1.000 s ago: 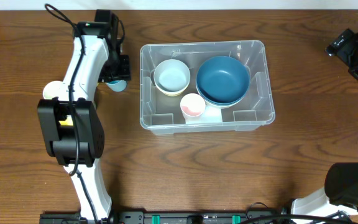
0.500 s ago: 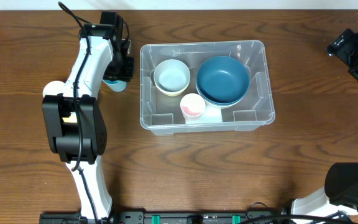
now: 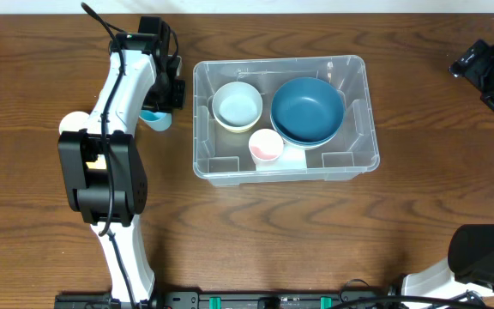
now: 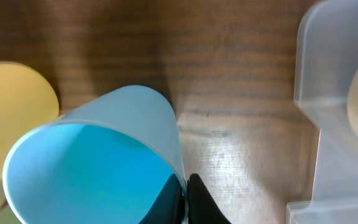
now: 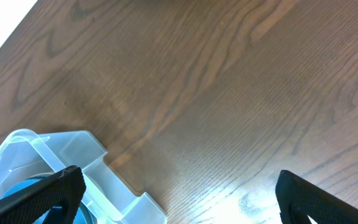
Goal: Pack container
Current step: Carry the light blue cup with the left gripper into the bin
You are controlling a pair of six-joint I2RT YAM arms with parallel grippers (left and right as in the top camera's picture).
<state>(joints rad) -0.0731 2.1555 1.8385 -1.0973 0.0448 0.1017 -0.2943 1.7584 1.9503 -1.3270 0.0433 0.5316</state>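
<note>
Three pieces already sit inside the container [image 3: 230, 170], which stands mid-surface [image 3: 316, 232] in the overhead view: one pale bowl [image 3: 237, 106], one dark blue bowl [image 3: 308, 110] and one pink cup [image 3: 266, 146]. Just beside its left wall the left end effector [image 3: 163, 103] carries one light blue cup [image 3: 156, 120], not yet in the bin, and one pale round item [image 3: 70, 124] peeks from under that arm, so packing looks partway done with several pieces left. The right end effector [image 3: 480, 67] sits well apart at the far edge. In the left wrist view, the fingers [image 4: 196, 200] are clenched on the tilted cup's rim, with a yellow cup beside it and the container's corner at right. In the right wrist view, the fingers [image 5: 50, 191] are spread wide with nothing between them, above bare wood near another container corner.
</note>
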